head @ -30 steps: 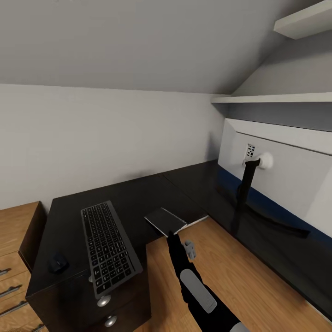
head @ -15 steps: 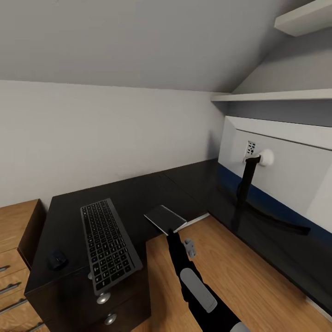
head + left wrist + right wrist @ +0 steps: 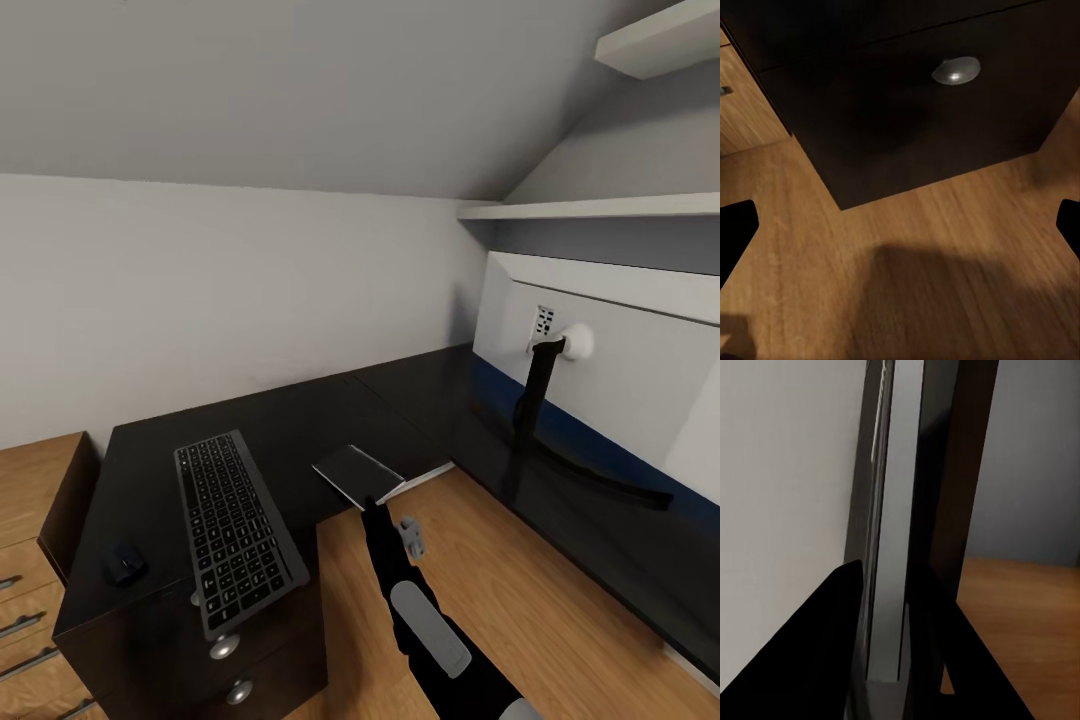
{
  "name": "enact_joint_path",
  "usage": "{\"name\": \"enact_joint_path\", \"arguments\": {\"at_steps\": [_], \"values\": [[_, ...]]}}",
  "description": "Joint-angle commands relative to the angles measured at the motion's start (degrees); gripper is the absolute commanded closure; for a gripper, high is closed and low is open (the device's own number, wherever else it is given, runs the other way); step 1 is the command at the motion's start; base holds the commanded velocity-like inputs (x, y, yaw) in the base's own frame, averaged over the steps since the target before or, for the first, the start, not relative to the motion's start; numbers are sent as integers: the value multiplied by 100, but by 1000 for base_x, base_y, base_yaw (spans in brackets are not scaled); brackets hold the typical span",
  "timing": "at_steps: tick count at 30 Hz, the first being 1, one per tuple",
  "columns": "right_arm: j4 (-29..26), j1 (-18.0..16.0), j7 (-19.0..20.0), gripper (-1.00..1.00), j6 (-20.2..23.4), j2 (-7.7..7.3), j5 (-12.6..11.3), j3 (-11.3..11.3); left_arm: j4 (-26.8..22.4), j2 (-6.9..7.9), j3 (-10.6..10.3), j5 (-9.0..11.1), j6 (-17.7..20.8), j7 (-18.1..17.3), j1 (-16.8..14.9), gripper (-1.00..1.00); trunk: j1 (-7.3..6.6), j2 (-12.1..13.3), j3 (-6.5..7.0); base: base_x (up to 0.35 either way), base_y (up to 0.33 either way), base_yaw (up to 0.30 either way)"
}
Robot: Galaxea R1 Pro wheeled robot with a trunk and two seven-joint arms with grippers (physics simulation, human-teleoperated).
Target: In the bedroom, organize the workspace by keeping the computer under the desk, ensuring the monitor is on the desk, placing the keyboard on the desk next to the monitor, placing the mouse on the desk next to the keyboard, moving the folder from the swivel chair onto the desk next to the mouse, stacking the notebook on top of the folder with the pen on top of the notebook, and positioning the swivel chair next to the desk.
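The glossy black L-shaped desk (image 3: pixel 300 420) carries the black keyboard (image 3: pixel 235 530) over its drawer unit, with the small black mouse (image 3: pixel 125 565) to its left. The monitor (image 3: pixel 620 360) stands on the right wing, pale back toward me. My right gripper (image 3: pixel 368 503) is shut on the grey notebook (image 3: pixel 358 473) at the desk's inner corner. The right wrist view has the notebook (image 3: pixel 896 510) edge-on between the fingers (image 3: pixel 832 652). My left gripper (image 3: pixel 901 229) is open, low over the floor by the drawer unit. Folder, pen, swivel chair and computer are out of view.
A light-wood cabinet (image 3: pixel 30 520) stands left of the desk. White shelves (image 3: pixel 600 212) and a sloped ceiling hang over the right wing. The drawer unit has round silver knobs (image 3: pixel 956 70). Wood floor (image 3: pixel 480 600) fills the desk's inner angle around my right arm.
The whole head view shifted slightly a second ago, so the camera moved. Since then nothing has visibly changed; the right gripper still holds the notebook.
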Motion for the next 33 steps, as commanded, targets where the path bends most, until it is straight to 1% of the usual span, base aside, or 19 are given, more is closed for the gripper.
{"name": "enact_joint_path", "arguments": {"at_steps": [1,10,13,17,19,33], "values": [[97,-3,-22,100,-48,-5,-141,25,-6,12,-45,57,-14,39,1,-100,0,-2,-5,0,0,0],[97,-3,-24,100,10,-4,-146,32,-5,16,-41,57,-14,39,0,-100,0,-2,-5,0,0,0],[97,-3,-21,100,130,-2,-147,37,-5,14,-41,57,-14,39,0,-100,0,-2,-5,0,0,0],[91,-3,-10,100,444,7,-148,35,2,12,-44,57,-13,39,1,-100,0,-2,-5,0,0,0],[86,-3,-5,100,483,8,-148,32,3,11,-47,57,-13,39,1,-100,0,-2,-5,0,0,0],[84,-3,-2,100,515,26,-156,33,4,13,-50,57,-21,36,0,-100,0,-2,-5,0,0,0]]}}
